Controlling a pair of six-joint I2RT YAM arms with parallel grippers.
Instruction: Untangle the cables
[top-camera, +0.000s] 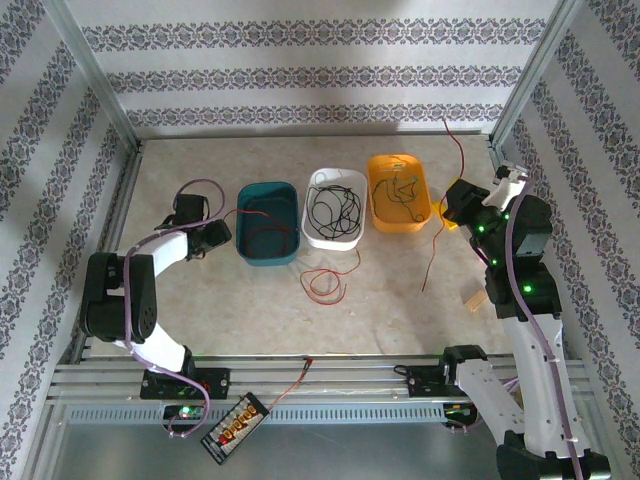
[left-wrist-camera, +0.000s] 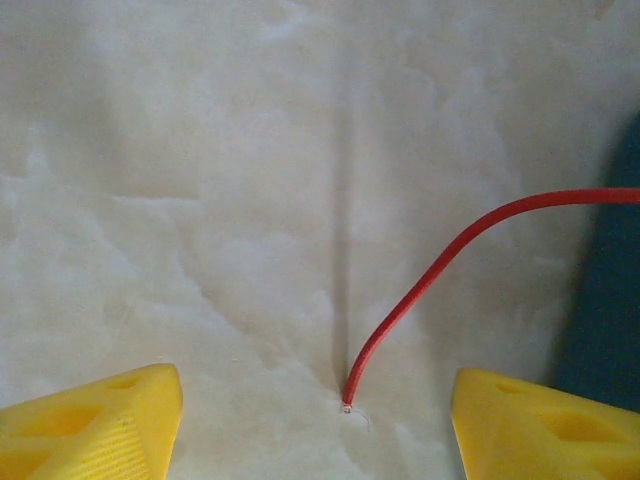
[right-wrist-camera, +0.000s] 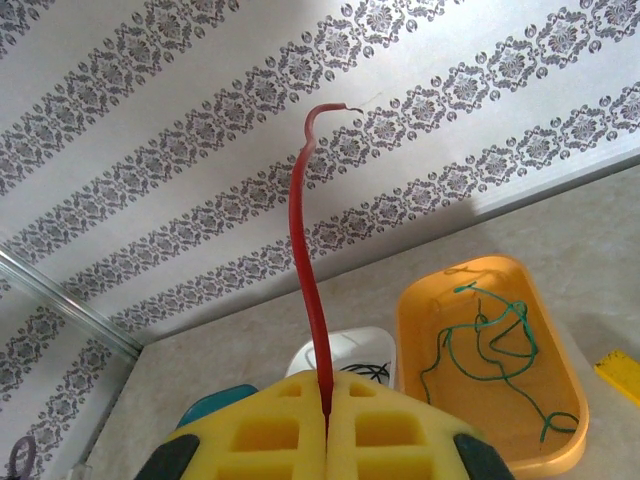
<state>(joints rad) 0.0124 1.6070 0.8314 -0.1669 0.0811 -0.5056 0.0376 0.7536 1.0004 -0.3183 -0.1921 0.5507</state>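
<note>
While the right jaws are clenched on a red cable (right-wrist-camera: 310, 280) and hold it up at the right of the table (top-camera: 220, 310), one end high against the wallpaper and the other trailing down near the orange tray (top-camera: 383, 172), the left jaws are released, wide apart, low over the table just left of the teal tray (top-camera: 268, 256). The tip of a second red cable (left-wrist-camera: 430, 268) lies on the table between the left jaws, touching neither. It runs off right toward the teal tray.

Black cables (top-camera: 335, 205) sit coiled in the white tray (top-camera: 335, 241), the green cable (right-wrist-camera: 500, 303) in the orange one. A loose red loop (top-camera: 325, 285) lies on the table just near of the white tray.

My read: sorting by colour, reds left to do. The step in hand is a left-side pick on that red tip.

Next move: drop the left jaws straight down, centre on the tip, close at table level. The wire is thin and lies flat, so a high pinch likely misses. The right strand probably goes to the teal tray; keep its tail clear of the loose loop.

Writing: nothing readable. Markings on the circuit board (top-camera: 235, 427) at the near edge are too small to read. No brand visible on the trays.
</note>
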